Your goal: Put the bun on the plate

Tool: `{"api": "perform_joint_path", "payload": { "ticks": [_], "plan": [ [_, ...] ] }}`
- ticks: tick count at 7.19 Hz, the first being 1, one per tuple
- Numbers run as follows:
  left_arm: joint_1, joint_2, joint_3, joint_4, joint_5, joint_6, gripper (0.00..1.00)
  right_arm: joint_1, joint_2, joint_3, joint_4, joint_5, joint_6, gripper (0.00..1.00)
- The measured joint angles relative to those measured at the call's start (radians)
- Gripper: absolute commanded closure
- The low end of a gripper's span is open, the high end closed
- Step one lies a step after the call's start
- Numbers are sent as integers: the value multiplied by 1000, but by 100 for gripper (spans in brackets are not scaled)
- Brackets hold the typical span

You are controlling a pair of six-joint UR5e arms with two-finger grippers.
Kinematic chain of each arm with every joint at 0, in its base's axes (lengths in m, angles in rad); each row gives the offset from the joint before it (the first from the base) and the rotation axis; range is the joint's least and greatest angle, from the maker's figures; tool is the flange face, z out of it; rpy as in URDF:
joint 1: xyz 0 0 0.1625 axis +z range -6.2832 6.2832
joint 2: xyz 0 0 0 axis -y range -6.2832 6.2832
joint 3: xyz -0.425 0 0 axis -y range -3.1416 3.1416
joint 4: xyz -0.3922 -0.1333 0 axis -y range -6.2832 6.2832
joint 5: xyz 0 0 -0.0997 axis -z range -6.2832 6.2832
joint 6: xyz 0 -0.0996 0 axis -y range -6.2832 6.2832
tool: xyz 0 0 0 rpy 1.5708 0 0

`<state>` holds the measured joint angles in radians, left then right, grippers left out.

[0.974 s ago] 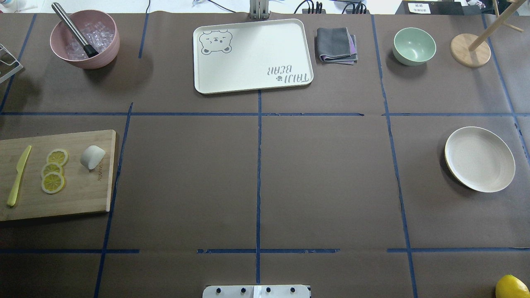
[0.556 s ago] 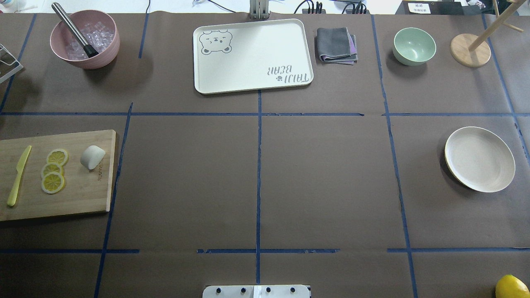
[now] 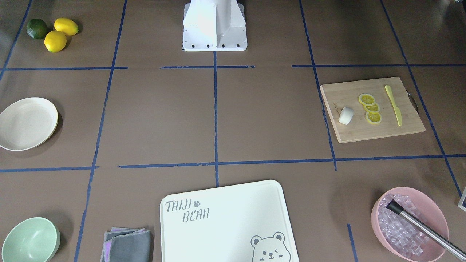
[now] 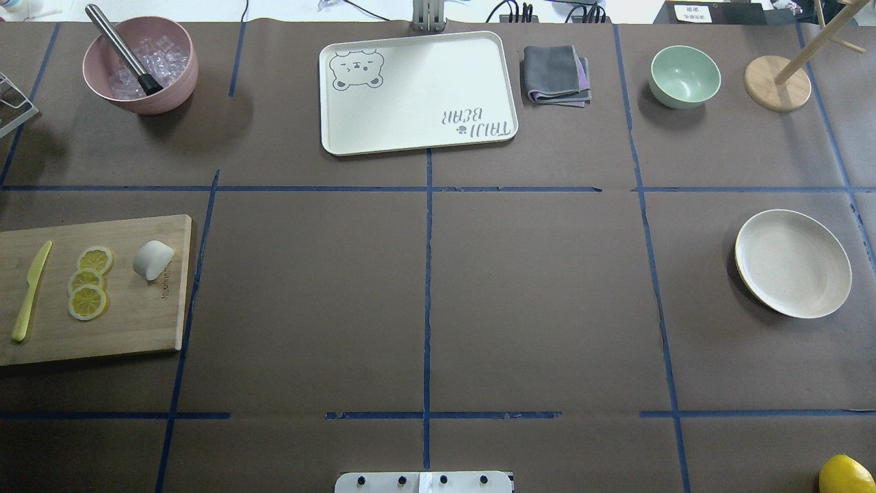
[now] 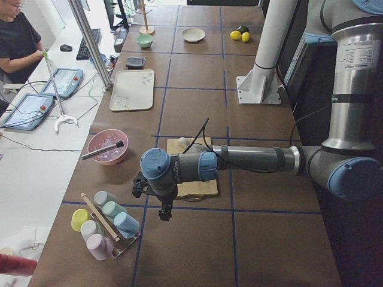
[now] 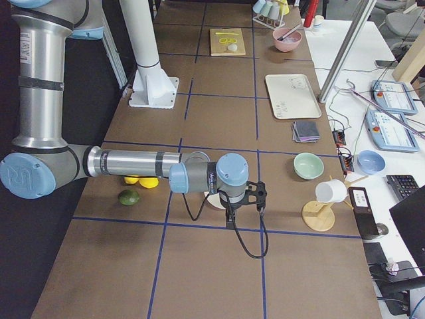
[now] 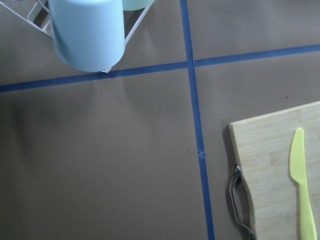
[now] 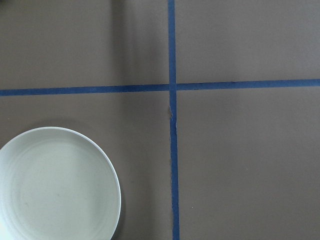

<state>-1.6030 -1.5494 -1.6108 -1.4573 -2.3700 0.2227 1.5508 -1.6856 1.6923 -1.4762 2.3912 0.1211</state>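
The white bun [image 4: 152, 259] lies on the wooden cutting board [image 4: 130, 322] at the table's left, beside the lemon slices [image 4: 87, 282]; the front view shows the bun [image 3: 346, 115] too. The empty cream plate [image 4: 792, 263] sits far to the right, also as plate [image 3: 27, 123] and plate [image 8: 55, 185]. My left gripper [image 5: 163, 210] hangs beyond the board's outer end, apart from the bun [image 5: 184, 142]. My right gripper [image 6: 244, 212] hovers next to the plate. Both show only in the side views, so I cannot tell if they are open or shut.
A bear-printed tray [image 4: 417, 92], folded grey cloth [image 4: 556, 75], green bowl [image 4: 684, 77] and pink bowl of ice [image 4: 140, 65] line the far side. A yellow knife [image 7: 302, 185] lies on the board. A cup rack [image 5: 108, 224] stands past the board's end. Lemons [image 3: 60, 32] sit near the base.
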Motion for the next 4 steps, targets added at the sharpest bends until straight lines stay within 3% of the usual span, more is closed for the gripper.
{"api": "perform_joint_path", "payload": {
  "ticks": [4],
  "plan": [
    [0, -1, -1, 0, 0, 0, 0, -165, -56, -3, 279, -54, 325, 0]
  ]
}}
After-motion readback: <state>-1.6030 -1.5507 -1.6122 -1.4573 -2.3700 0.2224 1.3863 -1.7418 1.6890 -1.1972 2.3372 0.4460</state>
